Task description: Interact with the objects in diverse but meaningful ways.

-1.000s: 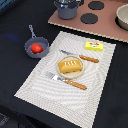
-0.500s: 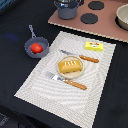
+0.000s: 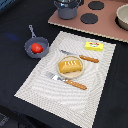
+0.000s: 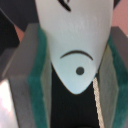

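Between green-padded fingers (image 4: 35, 95), the gripper (image 4: 75, 75) clamps a smooth, tapered white fish (image 4: 75, 45).

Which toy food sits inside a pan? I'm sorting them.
The round red tomato, inside the small grey frying pan; the other foods lie on the placemat.

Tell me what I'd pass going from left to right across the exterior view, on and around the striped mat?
Small grey pan holding the red tomato → fork → bread loaf on its plate → flat yellow block. The knife lies behind the loaf and overlaps it in the order, so I leave it out.
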Available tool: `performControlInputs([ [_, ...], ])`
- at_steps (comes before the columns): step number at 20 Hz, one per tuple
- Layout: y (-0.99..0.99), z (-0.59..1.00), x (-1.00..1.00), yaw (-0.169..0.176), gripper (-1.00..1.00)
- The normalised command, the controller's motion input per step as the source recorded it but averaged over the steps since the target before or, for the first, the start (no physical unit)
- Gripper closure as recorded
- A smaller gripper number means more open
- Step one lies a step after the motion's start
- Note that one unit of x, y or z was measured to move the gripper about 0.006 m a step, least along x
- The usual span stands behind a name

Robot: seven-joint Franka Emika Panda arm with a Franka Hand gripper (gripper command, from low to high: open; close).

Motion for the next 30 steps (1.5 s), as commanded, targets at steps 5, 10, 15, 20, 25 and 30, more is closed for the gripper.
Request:
performControlInputs([
  [5,0.21,-0.13,-0.19,0.049,1.0],
  [10,0.22,-0.07,-0.02,0.026,1.0],
  [15,0.08,-0.16,0.0,0.011,1.0],
  [20,0.0,-0.22,0.0,0.0,1.0],
  [25,0.0,-0.18,0.0,0.0,1.0],
  [30,0.01,-0.12,-0.07,0.0,-1.0],
])
